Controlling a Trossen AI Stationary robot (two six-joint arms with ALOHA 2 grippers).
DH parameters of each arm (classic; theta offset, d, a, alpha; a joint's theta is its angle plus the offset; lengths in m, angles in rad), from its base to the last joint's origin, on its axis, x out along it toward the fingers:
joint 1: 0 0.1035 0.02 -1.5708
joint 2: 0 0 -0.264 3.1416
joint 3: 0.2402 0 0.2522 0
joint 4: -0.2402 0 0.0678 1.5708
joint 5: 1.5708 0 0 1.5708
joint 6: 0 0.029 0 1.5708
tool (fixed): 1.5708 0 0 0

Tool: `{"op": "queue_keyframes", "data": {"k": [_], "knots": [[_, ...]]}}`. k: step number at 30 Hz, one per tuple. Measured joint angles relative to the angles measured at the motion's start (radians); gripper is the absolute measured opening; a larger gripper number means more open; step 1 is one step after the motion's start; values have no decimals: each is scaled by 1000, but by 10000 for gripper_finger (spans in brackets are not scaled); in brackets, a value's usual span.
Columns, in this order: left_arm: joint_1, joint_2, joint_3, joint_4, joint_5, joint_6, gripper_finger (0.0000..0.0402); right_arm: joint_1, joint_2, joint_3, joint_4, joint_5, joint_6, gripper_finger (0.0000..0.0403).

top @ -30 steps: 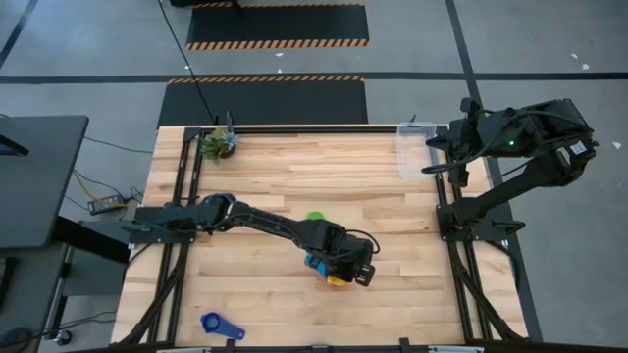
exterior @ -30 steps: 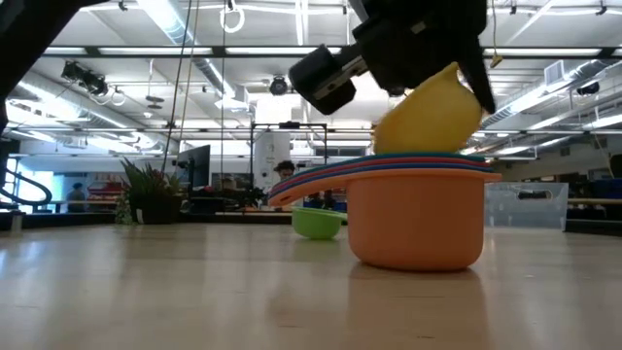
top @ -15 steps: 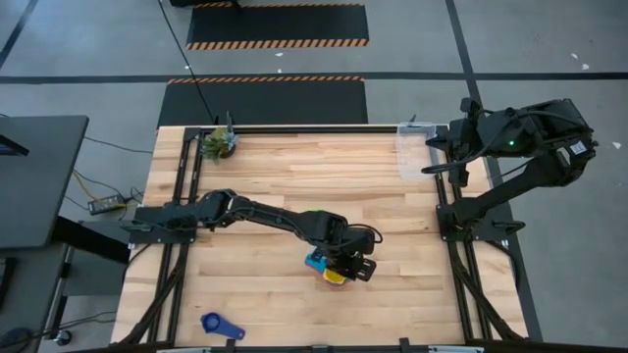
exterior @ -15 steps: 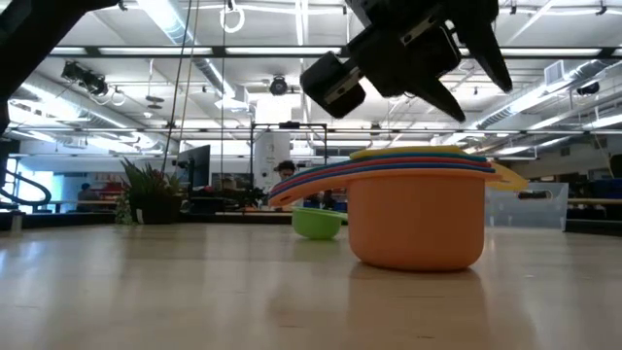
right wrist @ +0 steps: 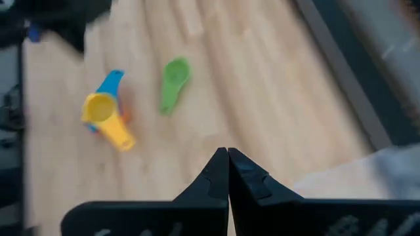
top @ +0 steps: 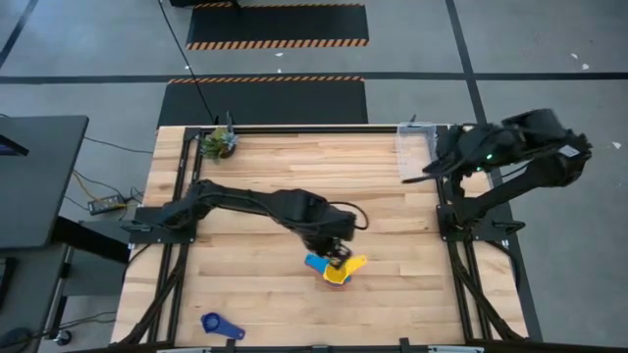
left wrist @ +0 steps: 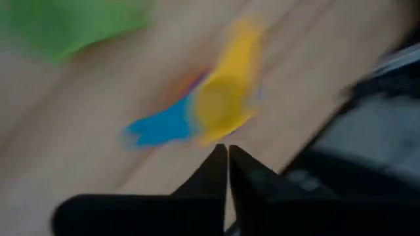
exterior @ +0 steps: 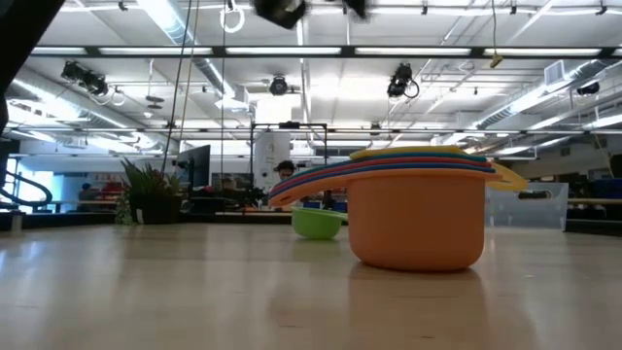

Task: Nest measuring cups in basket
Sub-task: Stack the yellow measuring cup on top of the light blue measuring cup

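The nested stack of measuring cups (top: pixel 335 271) stands on its base on the table. The orange cup (exterior: pixel 418 222) is outermost and the yellow one (right wrist: pixel 100 109) innermost. Their handles fan out, light blue (top: pixel 314 262) and yellow (top: pixel 355 263). My left gripper (top: pixel 338 249) hangs shut just above the stack's far side, also seen in the left wrist view (left wrist: pixel 228 156). A green cup (right wrist: pixel 174 77) lies apart toward the far side (exterior: pixel 317 224). A dark blue cup (top: pixel 221 325) lies at the near edge. The clear basket (top: pixel 414 152) sits at the far right corner. My right gripper (right wrist: pixel 228 157) is shut near the basket (top: pixel 429 170).
A small potted plant (top: pixel 220 143) stands at the far left corner. Black frame rails run along the table's left and right edges. Bare wood lies between the stack and the basket.
My left gripper held the yellow cup tilted over the stack, set it into the stack and let go. It then rose and drew back toward the far left, nearly out of the low view's top. The right arm shifted slightly toward the table.
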Motion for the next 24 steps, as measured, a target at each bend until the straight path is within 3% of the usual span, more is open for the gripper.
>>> {"op": "queue_keyframes", "data": {"k": [5,9,13,20,24], "knots": [[1,-44,-2,-267,-57,138,8,1,-4,-167,44,-142,225,1],[6,-68,-25,-196,-17,358,4,2,-8,-314,138,-287,371,1],[10,-75,-94,-244,-24,471,3,36,-7,-456,286,-398,461,1],[12,-129,-303,-216,-3,571,3,80,-7,-598,490,-397,518,1],[18,-237,-417,-161,-10,569,2,83,-10,-606,499,-337,519,1]]}}
